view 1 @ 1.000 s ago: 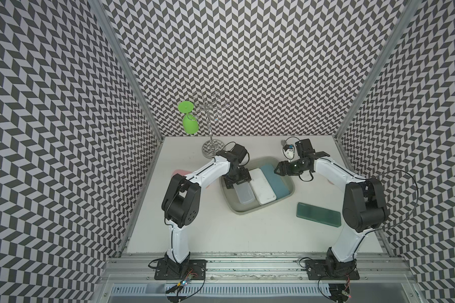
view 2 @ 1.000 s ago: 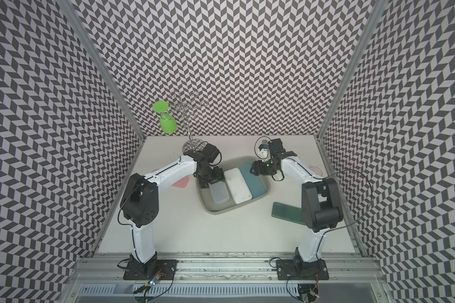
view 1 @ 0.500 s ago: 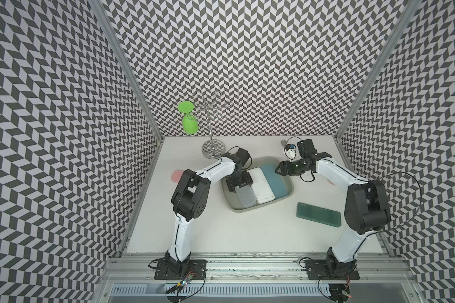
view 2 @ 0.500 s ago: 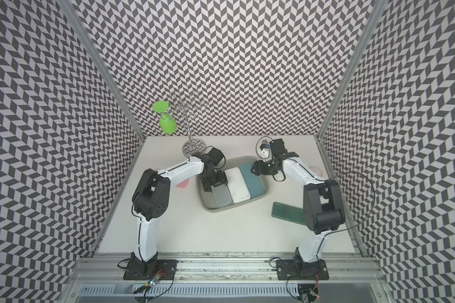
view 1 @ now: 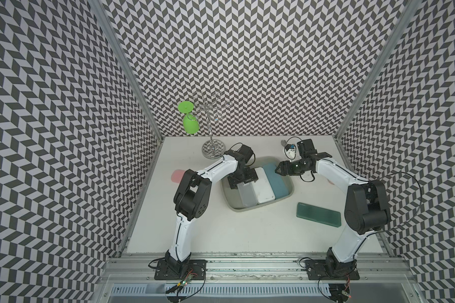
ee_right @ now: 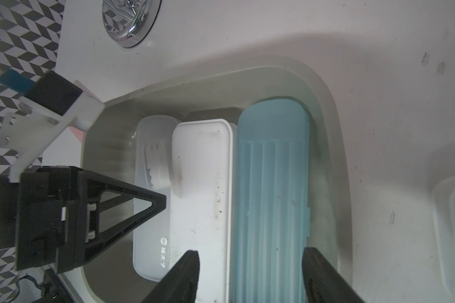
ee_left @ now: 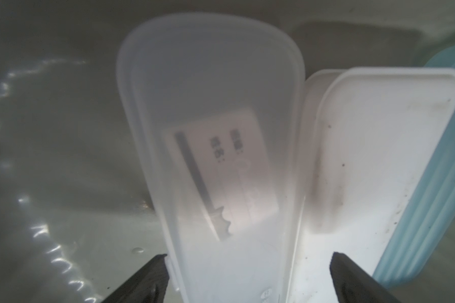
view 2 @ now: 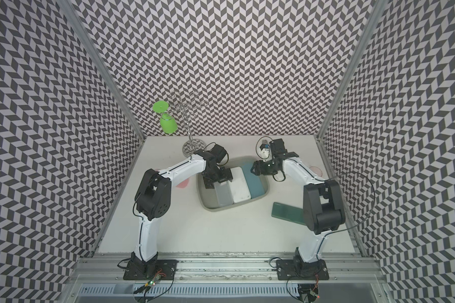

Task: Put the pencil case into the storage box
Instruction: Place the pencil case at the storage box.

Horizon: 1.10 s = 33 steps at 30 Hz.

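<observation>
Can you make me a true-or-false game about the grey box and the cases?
1. Three cases lie in the storage box. True.
2. The green case is in the box. False: it lies on the table, outside the box.
3. The left gripper squeezes the clear case. False: its jaws are open.
4. The white case lies between the clear case and the blue case. True.
5. A green cup hangs on the rack. True.
</observation>
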Each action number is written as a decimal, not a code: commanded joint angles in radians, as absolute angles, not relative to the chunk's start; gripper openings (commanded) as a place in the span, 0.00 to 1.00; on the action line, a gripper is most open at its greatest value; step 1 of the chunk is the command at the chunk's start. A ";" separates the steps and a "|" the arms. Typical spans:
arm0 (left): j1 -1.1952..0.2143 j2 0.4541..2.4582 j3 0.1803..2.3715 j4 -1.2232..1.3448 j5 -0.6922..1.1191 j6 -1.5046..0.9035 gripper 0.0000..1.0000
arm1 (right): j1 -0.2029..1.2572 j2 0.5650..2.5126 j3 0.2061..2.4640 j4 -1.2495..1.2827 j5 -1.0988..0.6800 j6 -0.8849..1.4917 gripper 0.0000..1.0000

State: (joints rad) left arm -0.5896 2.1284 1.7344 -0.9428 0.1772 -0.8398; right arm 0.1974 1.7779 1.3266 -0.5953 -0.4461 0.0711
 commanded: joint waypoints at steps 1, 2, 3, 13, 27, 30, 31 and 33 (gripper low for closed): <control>-0.598 2.139 1.764 -0.968 0.166 -0.818 1.00 | 0.187 1.744 1.319 -0.551 -0.451 0.071 0.67; -0.598 2.137 1.768 -0.977 0.162 -0.816 1.00 | 0.187 1.742 1.320 -0.551 -0.450 0.072 0.67; -0.598 2.131 1.772 -0.980 0.157 -0.815 1.00 | 0.187 1.740 1.320 -0.549 -0.447 0.074 0.67; -0.603 2.160 1.777 -0.931 0.188 -0.813 1.00 | 0.180 1.726 1.311 -0.547 -0.430 0.079 0.67; -0.621 2.174 1.863 -0.970 0.182 -0.812 1.00 | 0.138 1.724 1.286 -0.533 -0.400 0.097 0.67; -0.622 2.161 1.860 -0.966 0.177 -0.814 1.00 | 0.133 1.722 1.284 -0.532 -0.405 0.098 0.67; -0.623 2.164 1.859 -0.966 0.184 -0.814 1.00 | 0.131 1.721 1.283 -0.530 -0.406 0.099 0.67; -0.622 2.167 1.863 -0.974 0.186 -0.813 1.00 | 0.130 1.719 1.282 -0.531 -0.407 0.099 0.67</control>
State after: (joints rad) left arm -0.6155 2.1674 1.8374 -0.9512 0.1905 -0.8261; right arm 0.1383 1.7542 1.2903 -0.5701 -0.4118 0.0959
